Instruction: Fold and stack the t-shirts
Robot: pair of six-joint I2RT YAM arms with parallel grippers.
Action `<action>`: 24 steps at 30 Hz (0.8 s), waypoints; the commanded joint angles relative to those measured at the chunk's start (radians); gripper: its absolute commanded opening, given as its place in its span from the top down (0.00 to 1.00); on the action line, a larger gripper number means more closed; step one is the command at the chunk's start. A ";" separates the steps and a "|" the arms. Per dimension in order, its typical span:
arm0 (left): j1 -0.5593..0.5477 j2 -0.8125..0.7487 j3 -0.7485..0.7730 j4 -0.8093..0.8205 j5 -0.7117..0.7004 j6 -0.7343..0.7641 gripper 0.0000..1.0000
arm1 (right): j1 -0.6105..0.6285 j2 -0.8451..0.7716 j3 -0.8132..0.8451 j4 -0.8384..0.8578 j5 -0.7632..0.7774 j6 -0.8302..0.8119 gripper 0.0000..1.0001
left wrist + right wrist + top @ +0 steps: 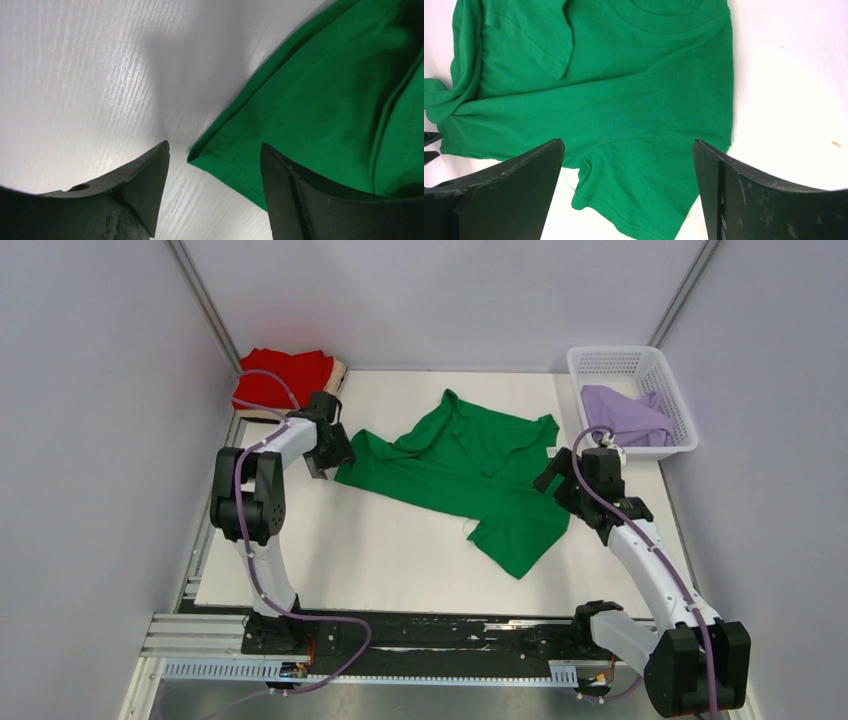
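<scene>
Left gripper [214, 149] sits low over the white table [350, 560] with its jaws apart, and a hemmed corner of the green t-shirt [460, 465] lies on the surface in the gap between them; neither finger is pressed onto the cloth, so nothing is gripped. On the other side, the right gripper [629, 145] hangs above the shirt's right edge with its jaws wide apart and empty, one short sleeve lying below the gap between its fingers and the ribbed collar farther on. The green t-shirt lies in the middle of the table between the two arms, spread out but rumpled, with folds bunched along one side and a sleeve pointing toward the near edge. At the far left corner the red t-shirt [285, 375] lies folded on a tan t-shirt [341, 368], of which only an edge shows. At the far right, the lavender t-shirt [625, 415] lies crumpled inside the white lattice basket [600, 355].
</scene>
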 commanded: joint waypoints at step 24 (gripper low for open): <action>-0.160 0.139 0.097 -0.272 -0.149 -0.045 0.46 | -0.003 -0.010 -0.031 0.000 0.086 -0.018 0.00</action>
